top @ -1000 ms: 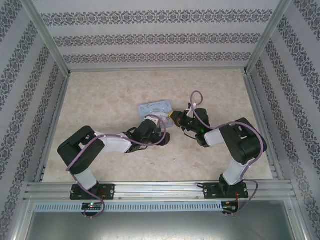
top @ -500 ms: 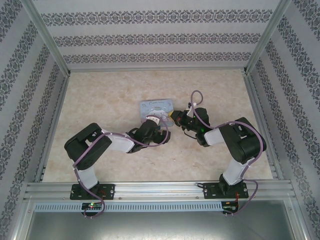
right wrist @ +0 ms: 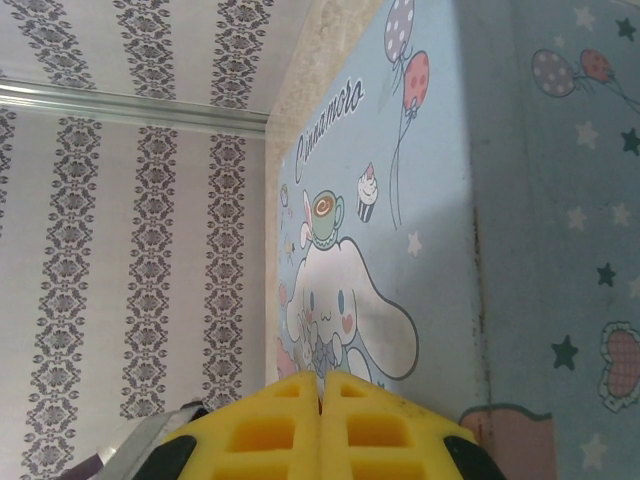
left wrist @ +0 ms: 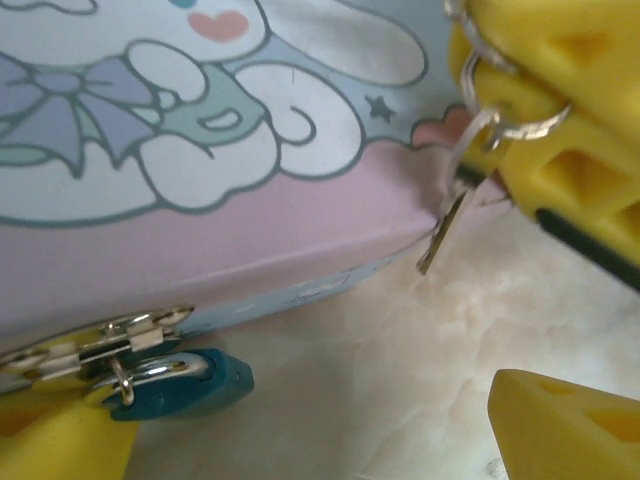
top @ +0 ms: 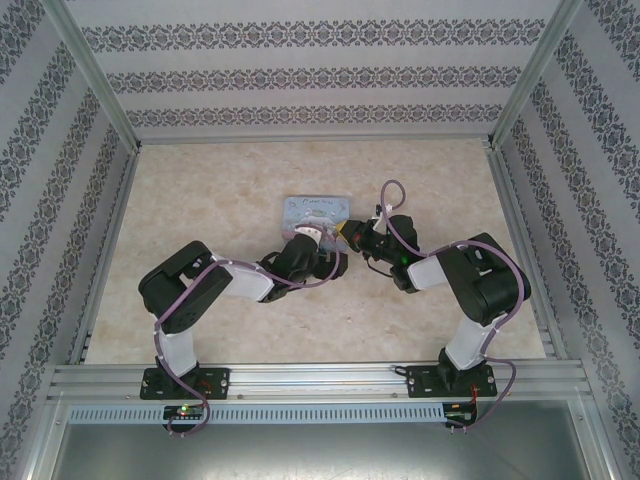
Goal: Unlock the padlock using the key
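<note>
Left wrist showed left end effector (left wrist: 310, 430) open beside the padlock (left wrist: 190, 385); right end effector (right wrist: 321, 400) closed, seemingly pinching the key (left wrist: 441, 238).

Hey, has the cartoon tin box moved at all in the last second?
Yes. The tin box has slid slightly to the right and toward the back rail, judged in the top view against that fixed rail.

Robot lab test cell, aluminium frame rail (top: 320, 378), patterned wallpaper panels (top: 320, 75) on three sides, marble-look bench (top: 200, 200), left arm (top: 190, 295) and right arm (top: 490, 285) bolted to the rail
</note>
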